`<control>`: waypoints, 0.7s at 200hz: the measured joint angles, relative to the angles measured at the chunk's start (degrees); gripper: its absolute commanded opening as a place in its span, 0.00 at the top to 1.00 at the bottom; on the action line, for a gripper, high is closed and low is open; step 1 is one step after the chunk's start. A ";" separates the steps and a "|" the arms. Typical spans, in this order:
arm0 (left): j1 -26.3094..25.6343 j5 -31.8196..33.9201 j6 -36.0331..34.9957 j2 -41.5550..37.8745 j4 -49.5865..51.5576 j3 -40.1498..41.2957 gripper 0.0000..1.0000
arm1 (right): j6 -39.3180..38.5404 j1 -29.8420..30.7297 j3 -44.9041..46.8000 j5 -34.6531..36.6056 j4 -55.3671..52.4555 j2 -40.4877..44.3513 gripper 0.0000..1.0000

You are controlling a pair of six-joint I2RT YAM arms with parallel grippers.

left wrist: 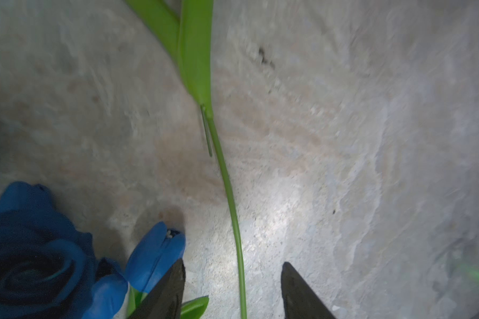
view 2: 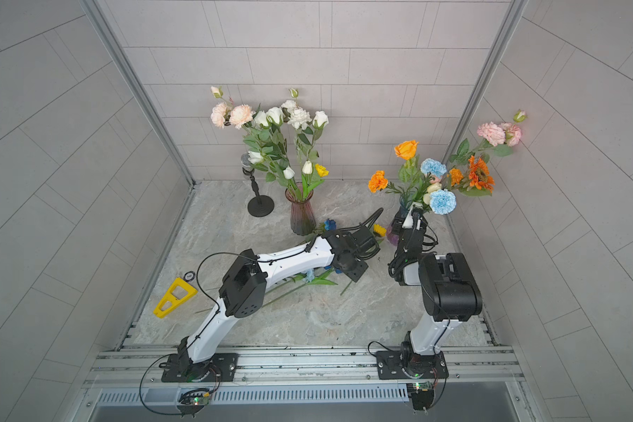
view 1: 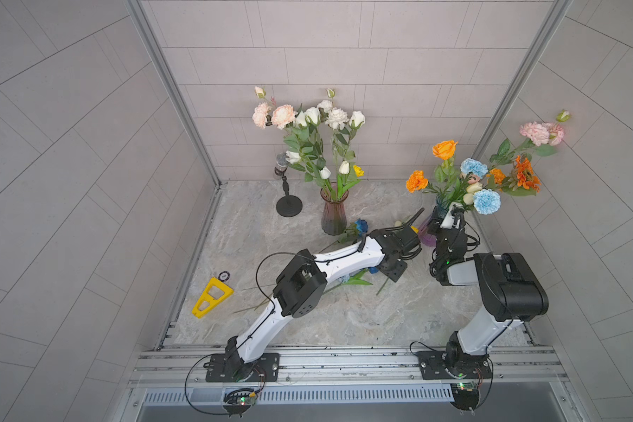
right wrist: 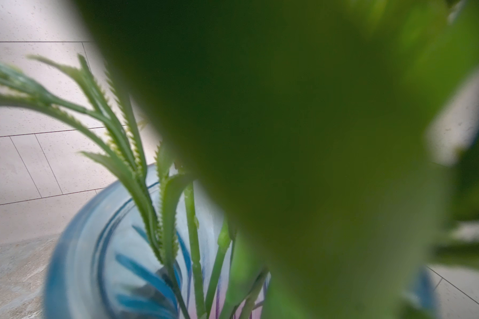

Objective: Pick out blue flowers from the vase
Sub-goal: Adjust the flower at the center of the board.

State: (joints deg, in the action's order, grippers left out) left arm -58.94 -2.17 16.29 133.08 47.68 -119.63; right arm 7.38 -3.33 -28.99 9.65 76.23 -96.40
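the left gripper [left wrist: 233, 292] is seen low over the marble table [left wrist: 343, 138] with its jaws standing apart. a thin green stem [left wrist: 227, 187] is framed between the two dark fingers [left wrist: 166, 290] and is pinched by neither. the stem is bent in a slight curve and is widened into a long smooth leaf at its far end.

just beside one finger, two small tulips [left wrist: 155, 254] are laid on the table. their petals are closed and coloured a strong, even blue. a big rose [left wrist: 31, 262] is pressed against them, its layered petals deep blue and shaded almost to navy at the heart.

in both top views a deep blue bloom [view 1: 360, 225] [view 2: 330, 223] is seen lying on the table beside the left arm's wrist.

two pale blue carnations [view 1: 473, 167] [view 1: 486, 201], round and frilly, are held upright among orange and pink blooms in the vase [right wrist: 75, 248] of blue and purple glass at the right rear.

the right gripper [view 1: 450, 219] is pushed in among the stems at that vase's mouth. its jaws are hidden by leaves, so it cannot be told whether they are apart or together.
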 measured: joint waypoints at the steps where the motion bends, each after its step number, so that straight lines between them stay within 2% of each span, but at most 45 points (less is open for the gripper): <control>1: 0.04 0.00 0.00 0.20 -0.17 -0.46 0.39 | 0.00 0.00 0.00 0.00 0.00 0.00 0.35; 35: 1.25 -0.57 -0.39 8.26 -0.76 -15.15 0.37 | 0.00 0.00 0.04 -0.07 -0.02 0.07 0.35; 74: 2.82 -1.33 -0.85 18.03 0.87 -25.73 0.35 | 0.00 0.00 0.09 -0.17 -0.02 0.09 0.35; 104: 4.26 -1.64 -0.85 22.10 2.16 -27.23 0.34 | -0.02 0.00 0.09 -0.20 -0.02 0.09 0.34; 140: 5.51 -1.77 -0.90 22.29 1.09 -27.23 0.34 | -0.02 0.00 0.09 -0.26 0.00 0.09 0.35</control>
State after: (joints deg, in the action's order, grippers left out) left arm -53.43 -3.95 15.40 155.37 48.77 -146.87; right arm 7.35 -3.33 -28.91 9.39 76.23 -96.31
